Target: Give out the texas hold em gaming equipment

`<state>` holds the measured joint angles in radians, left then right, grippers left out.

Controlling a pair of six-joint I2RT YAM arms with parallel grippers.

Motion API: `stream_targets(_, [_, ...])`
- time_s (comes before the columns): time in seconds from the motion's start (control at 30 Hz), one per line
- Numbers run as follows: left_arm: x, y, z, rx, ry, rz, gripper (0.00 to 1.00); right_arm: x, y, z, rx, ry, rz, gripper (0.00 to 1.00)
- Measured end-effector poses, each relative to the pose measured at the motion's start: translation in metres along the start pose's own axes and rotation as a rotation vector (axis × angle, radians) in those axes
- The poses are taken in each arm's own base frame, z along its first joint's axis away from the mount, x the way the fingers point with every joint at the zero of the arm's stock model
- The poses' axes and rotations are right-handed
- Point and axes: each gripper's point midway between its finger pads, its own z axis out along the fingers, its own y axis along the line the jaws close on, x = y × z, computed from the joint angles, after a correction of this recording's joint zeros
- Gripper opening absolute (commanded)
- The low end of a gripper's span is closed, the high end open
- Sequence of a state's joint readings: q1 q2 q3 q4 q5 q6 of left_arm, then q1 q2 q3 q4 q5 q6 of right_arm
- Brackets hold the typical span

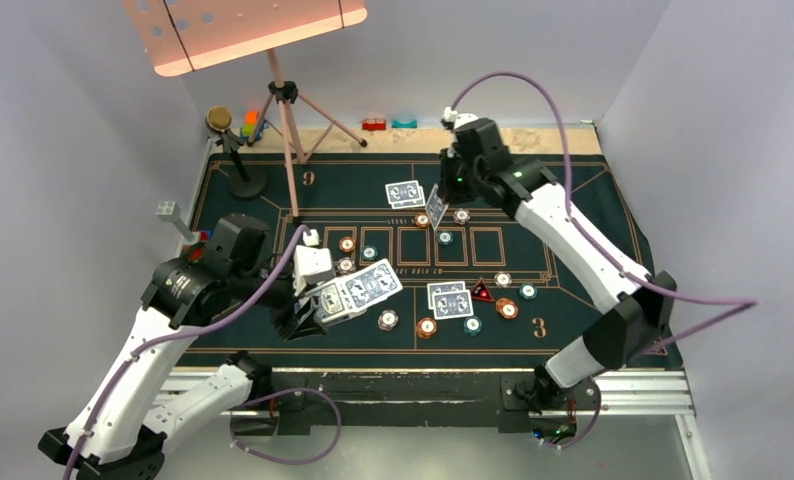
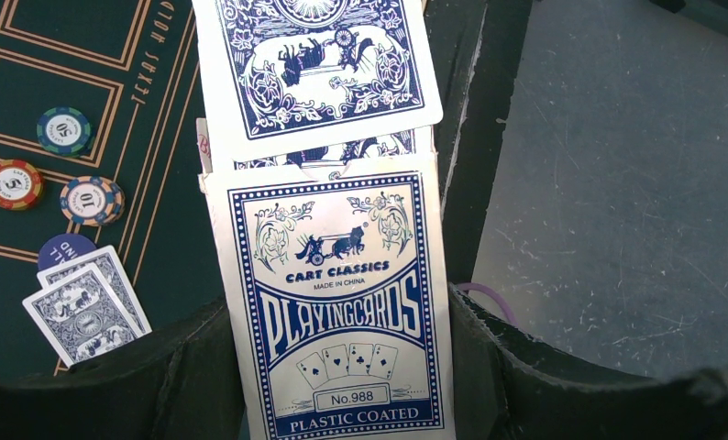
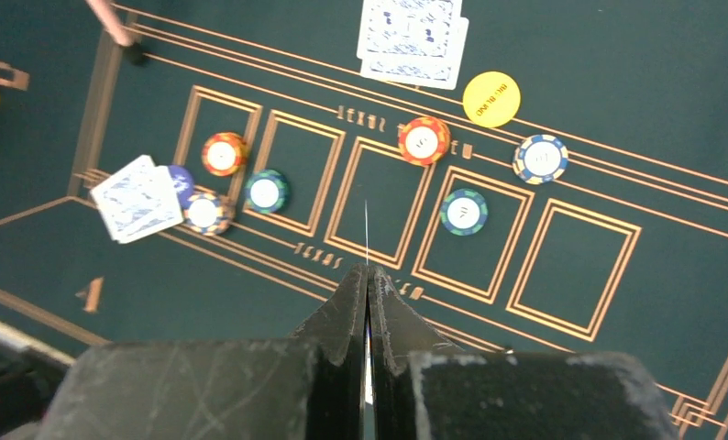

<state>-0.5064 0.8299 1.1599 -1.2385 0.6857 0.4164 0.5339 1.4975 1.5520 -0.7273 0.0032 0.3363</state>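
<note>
My left gripper [image 1: 311, 312] is shut on a blue-and-white playing-card box [image 2: 342, 302], held over the mat's near left edge. Patterned-back cards [image 2: 316, 64] fan out of the box's top. My right gripper [image 3: 368, 270] is shut on a single playing card [image 3: 367, 229], seen edge-on above the row of printed boxes; from above this card [image 1: 435, 207] hangs beside a face-down card pair [image 1: 405, 193]. Another pair [image 1: 450, 300] lies near the red triangular marker [image 1: 482, 291]. Several poker chips [image 3: 423, 140] dot the mat, with a yellow disc [image 3: 491, 98] and a blue disc [image 2: 65, 249].
The dark green mat [image 1: 593, 210] covers the table. A tripod stand [image 1: 288, 130] with a pink board stands at the back left, beside a black stand [image 1: 235, 150] and stacked toy blocks [image 1: 251, 125]. Small red [image 1: 374, 124] and teal [image 1: 404, 123] pieces sit at the far edge.
</note>
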Motion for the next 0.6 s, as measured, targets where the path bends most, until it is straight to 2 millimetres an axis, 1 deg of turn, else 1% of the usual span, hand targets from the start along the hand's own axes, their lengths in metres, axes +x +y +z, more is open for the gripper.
stream_targets(0.23, [0.002, -0.004, -0.005, 0.004, 0.009, 0.014, 0.00, 0.027, 0.013, 0.052, 0.192, 0.077, -0.206, 0.00])
stream_targets(0.33, [0.004, -0.007, -0.007, 0.006, 0.012, 0.015, 0.00, 0.043, 0.014, 0.073, 0.283, 0.115, -0.289, 0.00])
stream_targets(0.43, [0.007, -0.009, -0.008, 0.008, 0.017, 0.019, 0.00, 0.056, 0.011, 0.086, 0.373, 0.142, -0.366, 0.00])
stream_targets(0.6, [0.009, -0.011, -0.010, 0.009, 0.019, 0.022, 0.00, 0.066, 0.012, 0.105, 0.506, 0.143, -0.480, 0.00])
